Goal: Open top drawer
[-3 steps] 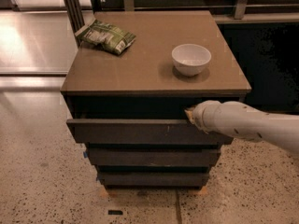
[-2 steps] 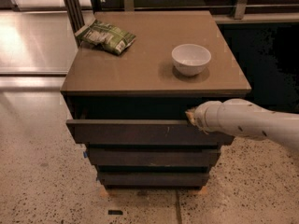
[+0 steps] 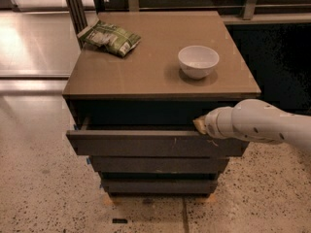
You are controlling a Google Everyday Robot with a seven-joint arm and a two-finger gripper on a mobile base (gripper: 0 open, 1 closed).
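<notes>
Though its grip is unclear, the tool (image 3: 198, 125) meets the top drawer's (image 3: 141, 143) upper edge.

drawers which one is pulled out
The top drawer: its scratched front juts out beyond the two lower drawers. The gripper sits at its upper edge, right of centre.

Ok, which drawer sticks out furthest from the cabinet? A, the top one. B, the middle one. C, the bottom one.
A: the top drawer has its front standing forward of the middle drawer and the bottom drawer, with a dark gap behind it; the gripper sits at its upper edge, right of centre.
</notes>
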